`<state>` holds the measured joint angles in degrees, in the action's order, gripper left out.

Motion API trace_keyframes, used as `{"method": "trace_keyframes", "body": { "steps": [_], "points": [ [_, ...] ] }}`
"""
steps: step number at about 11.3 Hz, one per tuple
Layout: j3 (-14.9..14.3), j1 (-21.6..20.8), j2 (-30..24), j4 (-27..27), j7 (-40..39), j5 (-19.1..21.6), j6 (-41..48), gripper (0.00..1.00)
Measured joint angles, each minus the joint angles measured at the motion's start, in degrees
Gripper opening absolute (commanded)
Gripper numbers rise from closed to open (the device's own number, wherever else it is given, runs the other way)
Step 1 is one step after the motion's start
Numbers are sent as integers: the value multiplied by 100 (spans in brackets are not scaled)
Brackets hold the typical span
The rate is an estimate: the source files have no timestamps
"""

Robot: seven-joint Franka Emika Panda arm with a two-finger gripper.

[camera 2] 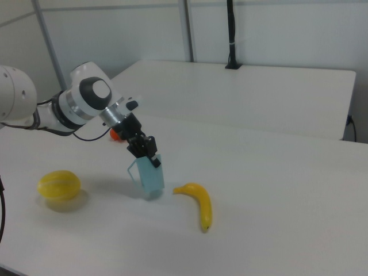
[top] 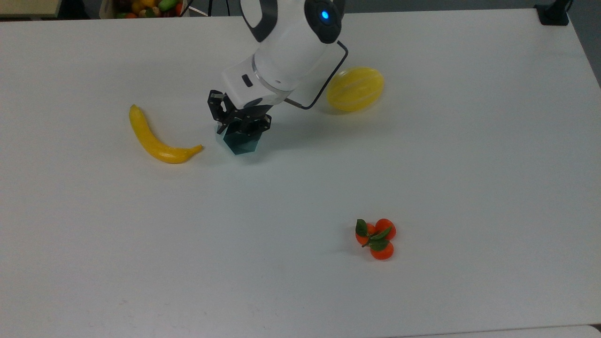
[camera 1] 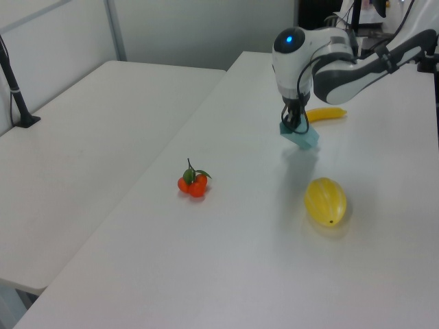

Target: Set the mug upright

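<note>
The pale blue faceted mug (camera 2: 149, 179) is tipped about halfway between lying and upright, low over the white table (top: 300, 197). From above, the top view looks into the mug's (top: 241, 142) dark inside. My gripper (camera 2: 147, 152) comes down from above and is shut on the mug's rim wall, one finger inside and one outside. In the left view the mug (camera 1: 302, 136) hangs under the gripper (camera 1: 295, 125) with a shadow below it. I cannot tell whether its base touches the table.
A yellow banana (top: 157, 138) lies close to the top view's left of the mug. A yellow melon (top: 355, 89) lies to the top view's right, behind the arm. A cluster of oranges (top: 375, 238) sits nearer the front. A box of fruit (top: 145, 7) stands beyond the far edge.
</note>
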<state>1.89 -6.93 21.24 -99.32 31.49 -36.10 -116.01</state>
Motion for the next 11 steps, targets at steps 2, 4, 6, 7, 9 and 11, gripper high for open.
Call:
{"method": "trace_keyframes", "body": {
  "steps": [2,4,6,7,9,11],
  "points": [
    [-277,74,-30,-6,-84,499,-475,0],
    [-366,121,-110,-84,-191,983,-720,0],
    [-396,144,-286,-430,-161,1125,-1260,0],
    [-408,149,-406,-686,-51,1143,-1676,0],
    [-414,179,-531,-995,92,1210,-2236,0],
    [-417,267,-544,-1127,120,1546,-2692,2]
  ]
}}
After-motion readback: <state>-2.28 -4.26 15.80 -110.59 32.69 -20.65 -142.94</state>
